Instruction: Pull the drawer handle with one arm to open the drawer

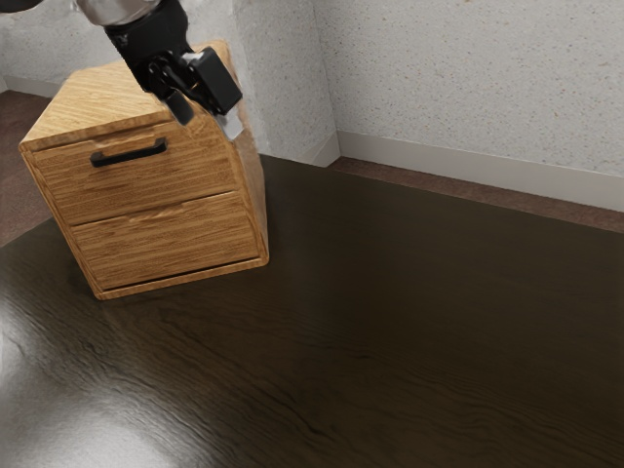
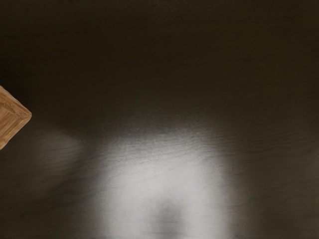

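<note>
A wooden cabinet (image 1: 146, 185) with two drawers stands at the exterior view's left on the dark table. The upper drawer (image 1: 136, 175) carries a black bar handle (image 1: 129, 152), and its front lies flush with the cabinet. The lower drawer (image 1: 166, 239) shows no handle and also lies flush. My black gripper (image 1: 205, 115) hangs over the cabinet's top front corner, up and to the exterior view's right of the handle, fingers apart with nothing between them. A corner of the cabinet (image 2: 11, 118) shows in the wrist view.
The dark wooden tabletop (image 1: 390, 331) spreads wide to the exterior view's right and front of the cabinet. A textured wall (image 1: 468, 68) with a pale baseboard runs behind. A bright glare lies on the tabletop (image 2: 159, 169) under my hand.
</note>
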`<state>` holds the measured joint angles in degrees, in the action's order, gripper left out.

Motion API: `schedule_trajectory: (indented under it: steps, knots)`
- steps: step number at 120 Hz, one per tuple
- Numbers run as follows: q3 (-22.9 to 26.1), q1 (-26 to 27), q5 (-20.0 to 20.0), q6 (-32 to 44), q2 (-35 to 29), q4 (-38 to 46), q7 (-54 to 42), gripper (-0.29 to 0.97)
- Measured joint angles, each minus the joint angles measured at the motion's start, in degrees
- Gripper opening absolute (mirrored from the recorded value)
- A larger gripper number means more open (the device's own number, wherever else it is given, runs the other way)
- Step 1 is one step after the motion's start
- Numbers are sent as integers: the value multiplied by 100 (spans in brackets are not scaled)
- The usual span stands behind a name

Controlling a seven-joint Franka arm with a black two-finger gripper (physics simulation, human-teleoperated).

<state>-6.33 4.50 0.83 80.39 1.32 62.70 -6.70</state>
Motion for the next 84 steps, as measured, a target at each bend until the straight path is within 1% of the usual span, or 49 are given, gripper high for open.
schedule_trajectory:
  steps: [5, 10, 25, 34, 46, 53, 58, 64, 76, 84]
  knots:
    - [98, -29, -12, -40, -260, -56, -10, 68]
    - [135, -13, -25, -72, -352, -56, -17, 68]
    - [117, 117, -38, -125, -50, -15, -35, 68]
    - [-19, 313, -53, -185, 22, 32, -46, 68]
    - [-69, 368, -165, -314, 95, 239, -33, 68]
    - [-223, 445, -244, -420, 43, 387, -32, 68]
    - [-275, 429, -340, -452, -95, 616, -37, 68]
    - [-305, 397, -420, -347, -442, 1166, -41, 68]
    - [-334, 117, -523, 115, -1274, 2391, -39, 68]
    - [-358, 61, -560, 386, -1579, 2797, -40, 68]
